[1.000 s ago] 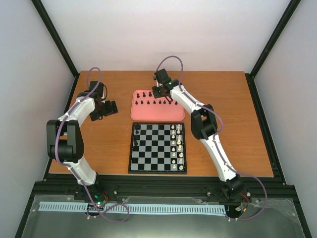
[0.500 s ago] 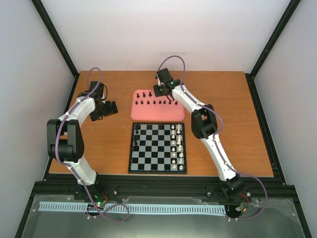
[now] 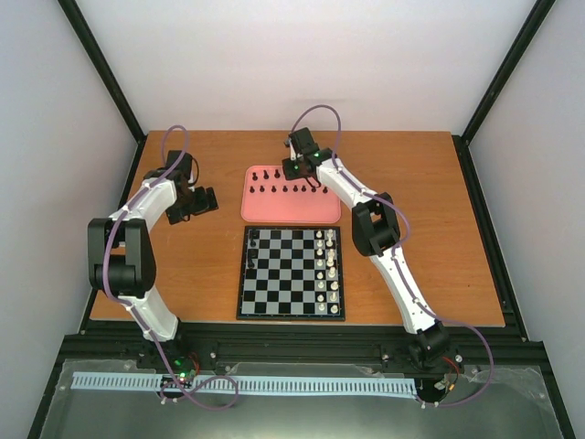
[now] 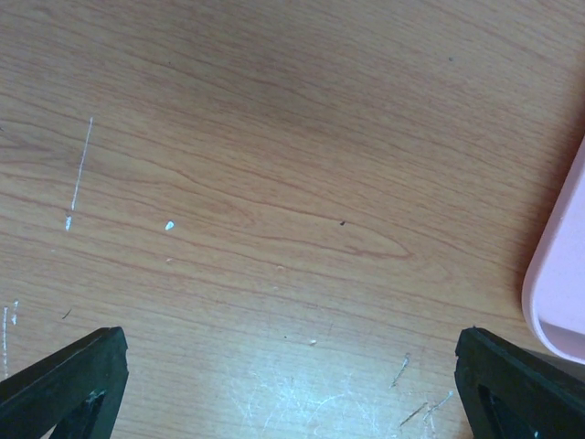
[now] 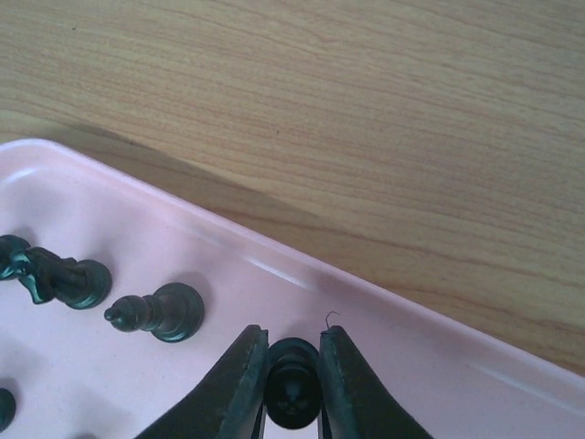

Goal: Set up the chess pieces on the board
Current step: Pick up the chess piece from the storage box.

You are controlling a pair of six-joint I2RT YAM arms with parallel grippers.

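Black chess pieces (image 3: 285, 188) stand in the pink tray (image 3: 291, 209) behind the board (image 3: 243, 274). In the right wrist view my right gripper (image 5: 292, 340) is down in the tray near its far rim. Its fingers (image 5: 239, 377) press both sides of one black chess piece (image 5: 292, 391), and several other black pieces (image 5: 163, 312) stand to its left. Two black pieces (image 3: 253, 241) stand on the board's left side. My left gripper (image 3: 207, 199) hangs open over bare wood left of the tray, with nothing between its fingers (image 4: 66, 377).
White pieces (image 3: 327, 270) fill two columns on the board's right side. The pink tray's corner (image 4: 559, 283) shows at the right edge of the left wrist view. Black frame rails border the wooden table (image 3: 420, 210).
My right gripper shifted slightly toward the tray's far rim and closed its fingers on a black piece. The left arm has not moved.
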